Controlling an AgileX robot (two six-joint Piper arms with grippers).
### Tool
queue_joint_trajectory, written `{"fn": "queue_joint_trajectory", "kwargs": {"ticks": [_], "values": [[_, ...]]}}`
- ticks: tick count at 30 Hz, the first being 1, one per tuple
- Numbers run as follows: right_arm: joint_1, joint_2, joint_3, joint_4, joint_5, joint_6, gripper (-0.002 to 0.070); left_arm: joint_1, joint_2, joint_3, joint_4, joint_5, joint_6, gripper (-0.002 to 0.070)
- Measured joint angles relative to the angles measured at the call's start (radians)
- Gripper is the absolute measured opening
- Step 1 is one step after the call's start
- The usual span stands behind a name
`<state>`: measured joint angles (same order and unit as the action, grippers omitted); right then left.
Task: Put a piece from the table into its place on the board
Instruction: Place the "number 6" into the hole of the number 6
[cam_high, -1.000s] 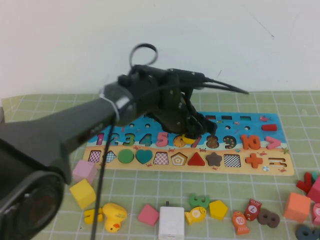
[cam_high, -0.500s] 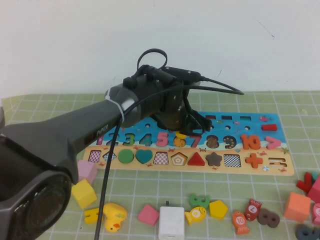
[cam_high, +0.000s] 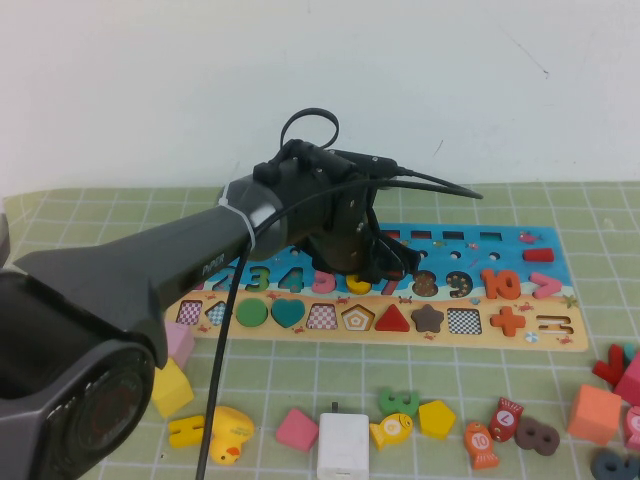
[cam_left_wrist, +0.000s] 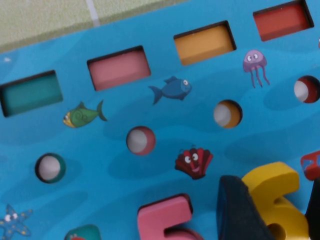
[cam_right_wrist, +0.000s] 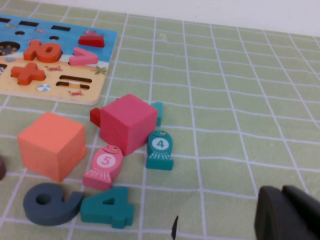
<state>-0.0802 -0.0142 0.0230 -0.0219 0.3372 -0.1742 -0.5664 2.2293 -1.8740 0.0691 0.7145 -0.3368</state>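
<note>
The board (cam_high: 455, 238) lies across the middle of the table, its blue part with digits above a tan strip of shapes. My left gripper (cam_high: 372, 268) hangs over the digit row between the pink 5 and the red 7. In the left wrist view it (cam_left_wrist: 276, 212) is shut on the yellow numeral 6 (cam_left_wrist: 272, 192), held just over the blue board (cam_left_wrist: 150, 100) beside the pink 5 (cam_left_wrist: 165, 217). In the high view the 6 shows just below the gripper. My right gripper (cam_right_wrist: 289, 214) is shut and empty, low over the mat to the right of the board.
Loose pieces line the front of the mat: a yellow cube (cam_high: 165, 388), a yellow duck (cam_high: 228, 432), a white block (cam_high: 345, 443), a yellow pentagon (cam_high: 437, 418) and an orange cube (cam_high: 595, 412). A pink cube (cam_right_wrist: 127, 122) and a teal 4 (cam_right_wrist: 107, 207) lie near my right gripper.
My left arm's wrist has shifted a little to the right over the board. The yellow piece that showed under the gripper in the high view still shows below it.
</note>
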Motion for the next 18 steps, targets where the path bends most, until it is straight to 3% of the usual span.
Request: {"fn": "queue_joint_trajectory", "kwargs": {"ticks": [18], "values": [[0.0,0.0,0.0,0.0,0.0,0.0,-0.0003,0.0,0.0,-0.002,-0.011,0.026,-0.004,0.0249]]}}
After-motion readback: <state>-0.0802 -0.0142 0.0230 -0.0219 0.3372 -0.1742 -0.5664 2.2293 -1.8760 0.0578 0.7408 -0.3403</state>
